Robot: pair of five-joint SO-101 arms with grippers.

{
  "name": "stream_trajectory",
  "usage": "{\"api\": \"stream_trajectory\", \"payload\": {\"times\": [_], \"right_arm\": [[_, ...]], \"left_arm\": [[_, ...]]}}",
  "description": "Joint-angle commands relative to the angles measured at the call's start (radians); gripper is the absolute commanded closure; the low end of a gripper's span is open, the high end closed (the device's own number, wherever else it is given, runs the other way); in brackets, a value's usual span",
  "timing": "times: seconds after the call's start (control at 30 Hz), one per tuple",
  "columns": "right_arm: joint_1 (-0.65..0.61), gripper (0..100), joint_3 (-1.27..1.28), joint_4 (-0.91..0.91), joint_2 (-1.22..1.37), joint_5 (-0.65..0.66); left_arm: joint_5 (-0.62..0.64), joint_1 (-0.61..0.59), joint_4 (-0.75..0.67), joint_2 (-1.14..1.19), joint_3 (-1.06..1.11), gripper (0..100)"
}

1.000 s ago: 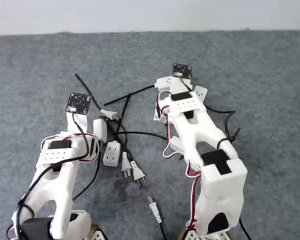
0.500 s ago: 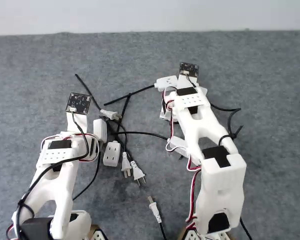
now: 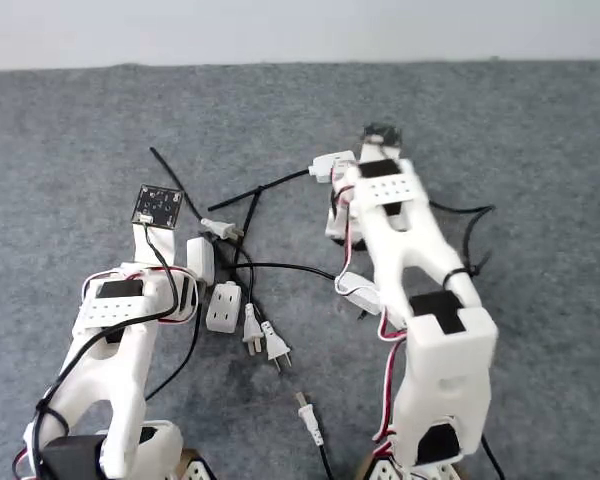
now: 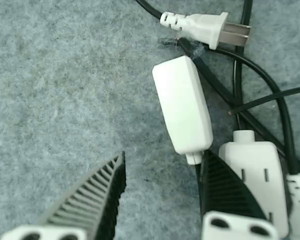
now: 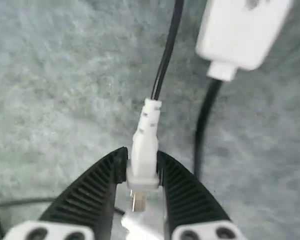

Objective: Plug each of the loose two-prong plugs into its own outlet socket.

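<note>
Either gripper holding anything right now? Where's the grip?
Right gripper is shut on a white plug, jaws clamping its body just behind the prongs. Left gripper is open, holding nothing.

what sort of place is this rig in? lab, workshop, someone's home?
Probably a robotics lab bench staged for a drill: grey felt-like mat over the table, bare pale wall behind, and loose two-prong plugs and white outlet blocks laid out by two white arms.
</note>
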Motion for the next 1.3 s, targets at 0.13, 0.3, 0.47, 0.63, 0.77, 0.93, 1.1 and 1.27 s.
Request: {"api": "stream_trajectory", "payload": {"times": [0.13, 0.3, 0.47, 0.63, 0.77, 0.93, 1.1, 1.27], "right_arm": [[0.074, 99.1, -0.143, 0.220, -0.332, 0.302], [0.097, 99.1, -0.198, 0.306, -0.506, 0.420], [0.102, 99.1, -0.199, 0.344, -0.664, 0.529], [0.099, 99.1, -0.199, 0.440, -0.748, 0.549], [0.101, 99.1, -0.203, 0.467, -0.808, 0.559], [0.084, 99.1, -0.204, 0.461, -0.906, 0.608], [0.084, 99.1, -0.198, 0.483, -0.969, 0.632], [0.081, 99.1, -0.198, 0.490, -0.998, 0.632]], "left_arm": [[0.011, -0.008, -0.025, 0.002, -0.050, 76], [0.011, -0.006, -0.025, 0.002, -0.050, 76], [0.011, -0.006, -0.025, 0.002, -0.048, 76], [0.011, -0.008, -0.025, 0.002, -0.045, 76], [0.008, -0.008, -0.025, 0.002, -0.045, 76], [-0.012, -0.008, -0.025, 0.002, -0.044, 76], [-0.014, -0.008, -0.025, 0.002, -0.044, 76], [-0.015, -0.005, -0.020, 0.002, -0.042, 76]]}}
